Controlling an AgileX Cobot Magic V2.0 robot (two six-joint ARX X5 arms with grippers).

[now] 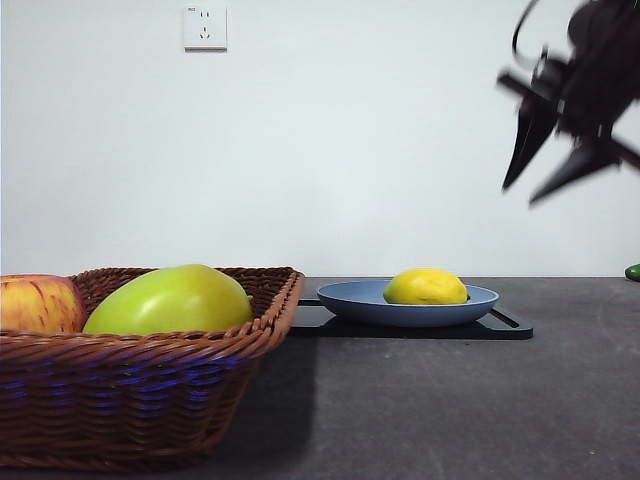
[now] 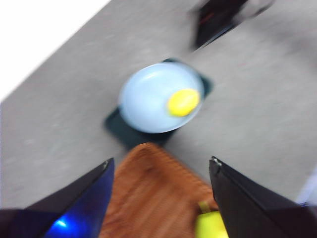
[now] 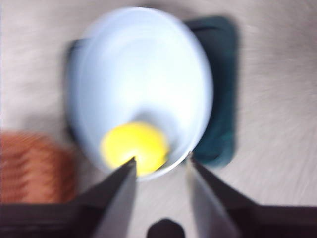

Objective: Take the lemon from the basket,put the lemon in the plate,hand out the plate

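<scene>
The small yellow lemon (image 1: 425, 287) lies in the light-blue plate (image 1: 350, 297), toward its right side. The brown wicker basket (image 1: 130, 390) stands at the near left. My right gripper (image 3: 161, 158) hangs partly open up and to the right of the plate (image 3: 143, 64), its jaws away from the lemon (image 3: 134, 148); in the front view it is the dark gripper (image 1: 520, 195) high at the right, clear of the plate. My left gripper (image 2: 159, 159) is open and empty, high over the basket (image 2: 153, 198), with the plate (image 2: 143, 99) and lemon (image 2: 183, 102) beyond it. Both wrist views are blurred.
The plate rests on a flat black tray (image 1: 500, 328). A large green fruit (image 1: 170, 300) and a red-yellow apple (image 1: 35, 303) lie in the basket. A small green object (image 1: 633, 271) shows at the table's far right edge. A wall socket (image 1: 205, 27) is behind.
</scene>
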